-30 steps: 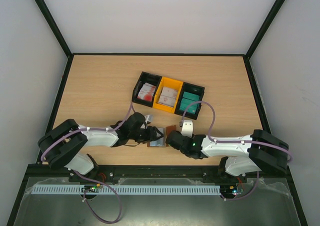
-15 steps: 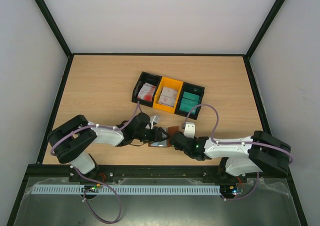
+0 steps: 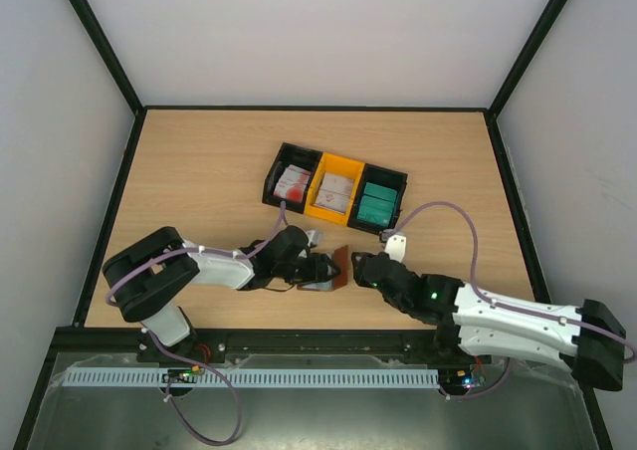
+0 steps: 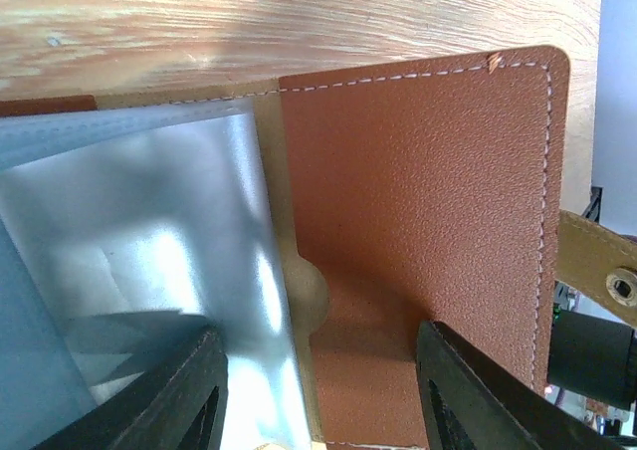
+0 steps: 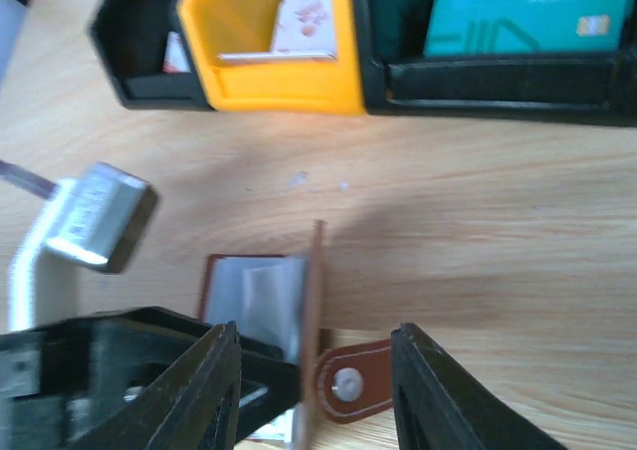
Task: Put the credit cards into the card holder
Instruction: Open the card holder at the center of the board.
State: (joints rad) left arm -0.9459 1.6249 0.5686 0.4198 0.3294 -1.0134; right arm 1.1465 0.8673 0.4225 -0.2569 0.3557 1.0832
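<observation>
Just before the bins (image 3: 334, 191), the left gripper (image 3: 317, 268) is spread over the open card holder (image 3: 328, 272); the right gripper (image 5: 314, 395) hovers beside it, spread and empty.

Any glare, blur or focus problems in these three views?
Top external: even light, sharp. Left wrist: glare on the card holder's clear pockets; fingers at the bottom edge soft. Right wrist: motion-blurred mainly at the left, the yellow bin and teal cards fairly clear, soft shadow on the table.

white arms (image 3: 518, 316), black joints, looping purple cables (image 3: 453, 226).
</observation>
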